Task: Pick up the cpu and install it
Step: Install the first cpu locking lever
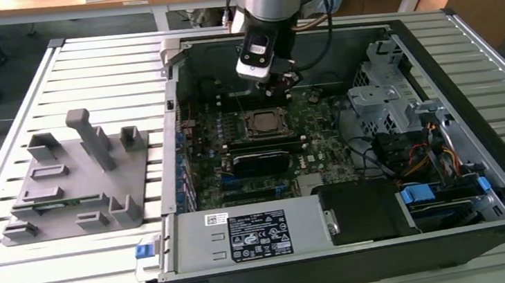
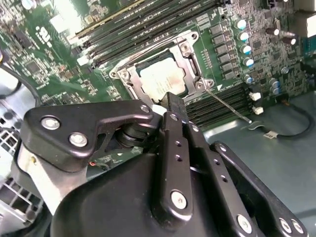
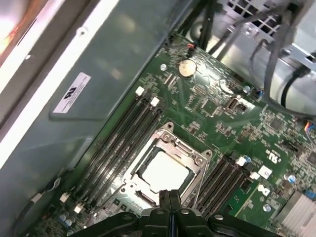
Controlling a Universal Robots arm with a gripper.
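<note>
Cpu (image 3: 165, 172) lies flat inside the motherboard socket (image 3: 186, 149), just beneath and slightly ahead of the claw (image 3: 170, 195), whose fingers are pinched together, gripping nothing.

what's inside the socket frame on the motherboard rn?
The cpu lies flat inside the socket frame, silver top showing. Whatever sits beneath it is covered. The gripper hovers above, shut, holding nothing.

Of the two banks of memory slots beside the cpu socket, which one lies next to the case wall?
The bank running along the grey case wall; the other bank sits across the socket from it.
</note>
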